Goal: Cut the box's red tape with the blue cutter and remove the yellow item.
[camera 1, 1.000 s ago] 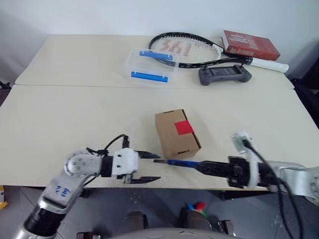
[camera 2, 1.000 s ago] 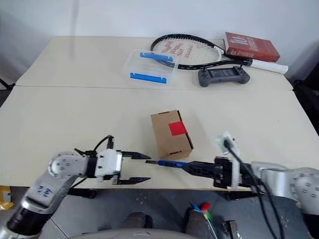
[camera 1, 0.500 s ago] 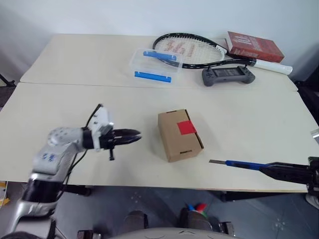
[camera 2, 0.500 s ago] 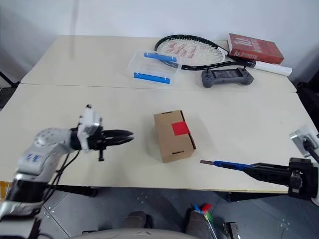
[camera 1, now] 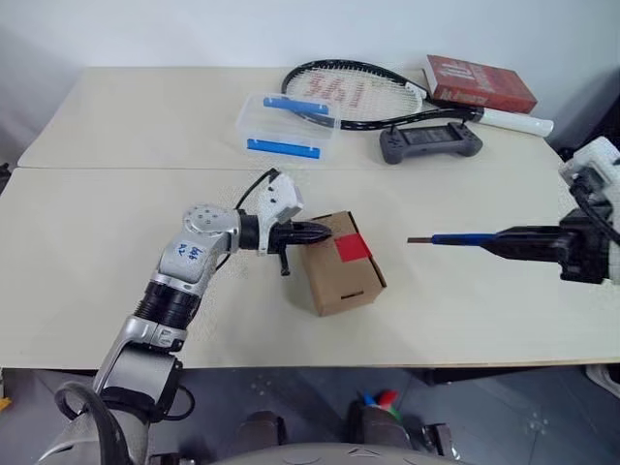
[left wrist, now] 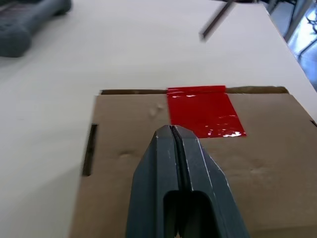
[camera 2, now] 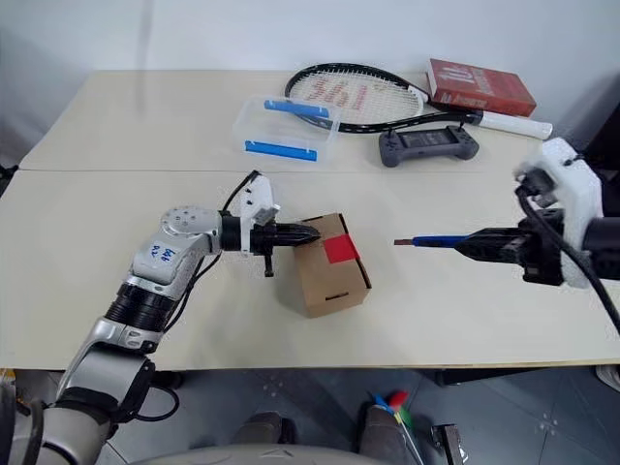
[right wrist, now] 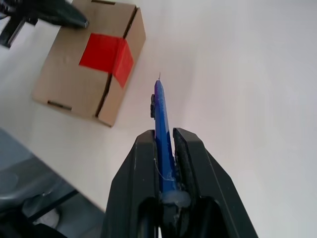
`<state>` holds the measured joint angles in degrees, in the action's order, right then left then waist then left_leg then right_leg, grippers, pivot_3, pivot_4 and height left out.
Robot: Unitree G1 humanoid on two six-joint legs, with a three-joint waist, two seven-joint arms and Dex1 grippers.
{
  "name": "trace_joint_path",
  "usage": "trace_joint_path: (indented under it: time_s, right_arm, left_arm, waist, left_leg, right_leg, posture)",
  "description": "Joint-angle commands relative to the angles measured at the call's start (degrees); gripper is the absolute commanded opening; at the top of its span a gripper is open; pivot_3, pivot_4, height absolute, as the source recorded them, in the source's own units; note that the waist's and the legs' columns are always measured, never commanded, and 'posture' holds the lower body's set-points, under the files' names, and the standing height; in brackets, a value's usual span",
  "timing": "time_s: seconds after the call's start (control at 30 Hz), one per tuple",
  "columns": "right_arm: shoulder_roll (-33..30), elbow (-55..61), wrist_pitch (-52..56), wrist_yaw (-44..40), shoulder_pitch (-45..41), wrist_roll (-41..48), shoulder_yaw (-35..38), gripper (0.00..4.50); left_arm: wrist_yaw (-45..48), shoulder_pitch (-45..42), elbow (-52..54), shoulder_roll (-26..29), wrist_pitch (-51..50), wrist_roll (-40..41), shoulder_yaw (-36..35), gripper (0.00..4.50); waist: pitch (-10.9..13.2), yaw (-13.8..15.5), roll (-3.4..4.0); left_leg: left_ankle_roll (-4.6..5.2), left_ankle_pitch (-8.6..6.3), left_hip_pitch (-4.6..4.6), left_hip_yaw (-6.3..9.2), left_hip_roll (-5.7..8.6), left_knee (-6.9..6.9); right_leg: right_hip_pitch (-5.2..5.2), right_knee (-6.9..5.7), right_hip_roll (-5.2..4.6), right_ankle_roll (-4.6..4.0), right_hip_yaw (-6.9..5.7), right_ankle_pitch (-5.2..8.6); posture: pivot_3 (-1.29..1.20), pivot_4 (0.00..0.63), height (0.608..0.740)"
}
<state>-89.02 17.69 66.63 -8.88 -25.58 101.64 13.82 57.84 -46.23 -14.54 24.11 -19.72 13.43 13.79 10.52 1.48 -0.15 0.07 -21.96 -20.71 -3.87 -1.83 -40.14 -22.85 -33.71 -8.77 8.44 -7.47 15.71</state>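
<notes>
1. Left gripper [left wrist: 172, 130] now sitting pinched shut and empty on top of the box [camera 1: 341, 276], tips just short of the red tape [camera 1: 349, 248]; a second ago hanging open off the near edge. Bracing for the cut, probably.
2. Right gripper [right wrist: 166, 141] clamping the cutter [camera 1: 467, 237], lifted and swung out right, well apart from the box.
3. Tape uncut, flaps closed, nothing yellow visible.
4. Writing: book [camera 1: 480, 83] cover unreadable.
</notes>
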Motion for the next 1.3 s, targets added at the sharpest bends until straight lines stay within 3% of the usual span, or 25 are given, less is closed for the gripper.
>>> trace_joint_path:
  time_s: [0.03, 0.23, 0.37, 0.93, 1.3]
  right_arm:
    - [4.02, -2.55, -0.24, 8.28, -11.8, 4.79, -9.48, 0.18]
    - [14.21, -8.46, 4.38, 18.05, -29.27, 5.09, -20.06, 0.18]
    - [18.3, -10.0, 6.24, 21.69, -33.46, 6.39, -22.95, 0.18]
    - [21.76, -9.76, 7.05, 25.36, -31.7, 9.15, -23.84, 0.18]
    - [20.1, -7.63, 5.65, 26.65, -27.54, 10.72, -23.02, 0.18]
  left_arm:
    - [-0.21, -1.13, 0.21, -0.39, 1.27, -3.04, 1.67, 0.0]
    - [-0.52, 0.01, 1.22, -0.84, 0.76, -4.82, 2.41, 0.0]
    - [-1.06, 1.2, 2.19, -1.1, 0.42, -5.27, 2.48, 0.0]
    - [-2.17, 2.89, 3.6, -1.74, -0.6, -6.21, 2.86, 0.0]
    - [-2.23, 3.57, 4.83, -1.69, -1.47, -6.07, 3.04, 0.0]
  waist:
    - [0.0, 0.01, -0.02]
    - [0.0, 0.17, 0.0]
    - [-0.01, 0.26, 0.0]
    - [-0.02, 0.3, 0.02]
    - [-0.05, 0.16, 0.04]
  left_leg:
    - [0.0, 0.0, -0.11, 0.04, 0.0, -0.05]
    - [0.01, 0.0, -0.74, 0.12, -0.01, -0.55]
    - [0.01, 0.0, -0.77, 0.12, -0.03, -0.64]
    - [0.04, -0.01, -0.83, 0.12, -0.04, -0.83]
    - [0.05, 0.0, -0.82, 0.1, -0.06, -0.9]
  right_leg:
    - [-0.05, 0.05, 0.0, 0.0, -0.03, 0.0]
    - [-0.52, -0.18, -0.01, 0.03, -0.05, -0.07]
    - [-0.56, -0.28, -0.01, 0.03, -0.05, -0.08]
    - [-0.57, -0.35, -0.01, 0.04, -0.02, -0.18]
    - [-0.56, -0.37, -0.01, 0.02, -0.01, -0.26]
  posture:
    - [0.0, 0.15, 0.74]
    - [0.0, 0.15, 0.74]
    - [0.0, 0.15, 0.74]
    - [0.0, 0.15, 0.74]
    - [0.0, 0.15, 0.74]
